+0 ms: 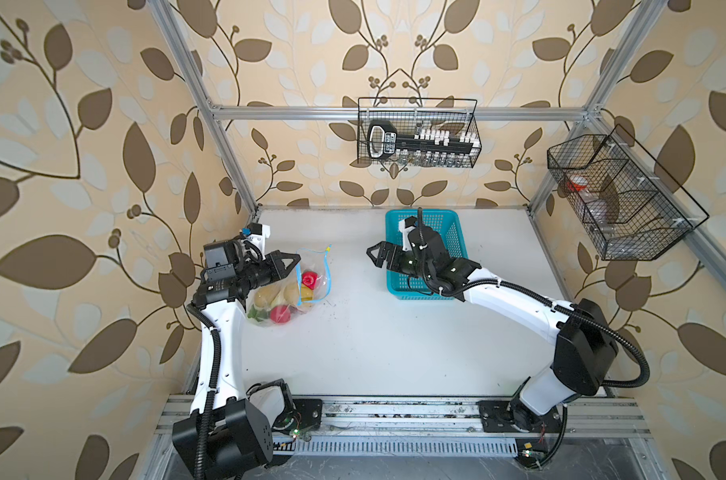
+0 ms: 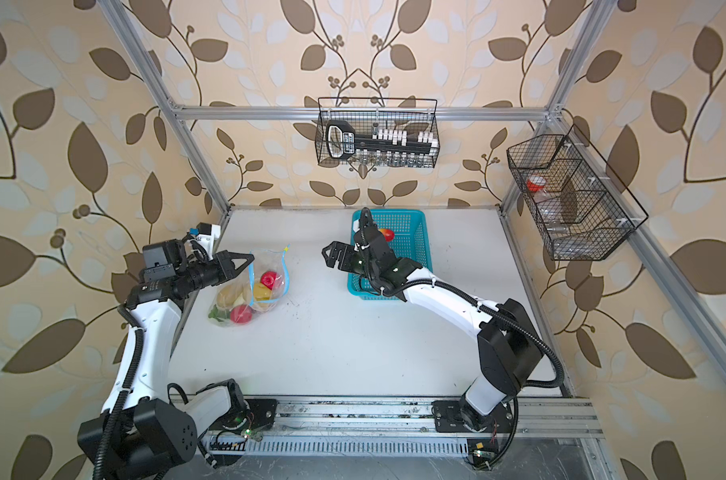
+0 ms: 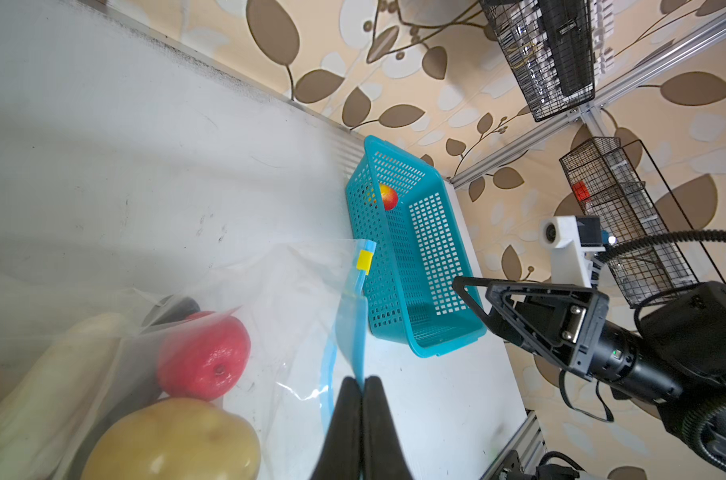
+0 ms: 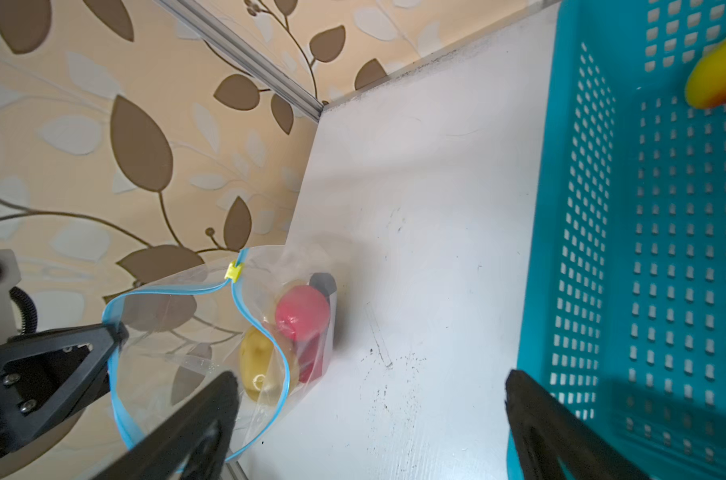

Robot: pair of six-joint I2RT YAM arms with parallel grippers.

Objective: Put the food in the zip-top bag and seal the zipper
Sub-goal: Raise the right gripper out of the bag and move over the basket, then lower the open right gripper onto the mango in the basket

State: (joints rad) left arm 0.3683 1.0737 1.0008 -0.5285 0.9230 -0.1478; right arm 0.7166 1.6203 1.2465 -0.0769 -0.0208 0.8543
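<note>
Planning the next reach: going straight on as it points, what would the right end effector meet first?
Probably the clear crinkly plastic zip-top bag, near its yellow slider tab; the right end effector might pass above it, since height is unclear.

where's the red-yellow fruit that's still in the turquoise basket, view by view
In a top view: red-yellow fruit in the far end of the turquoise basket, beside the right arm.
In a top view: not visible; the right arm covers that end of the basket.
Left wrist: inside the basket, near its end wall.
Right wrist: in the basket, cut by the picture's edge.
Shared landmark: the turquoise basket.
</note>
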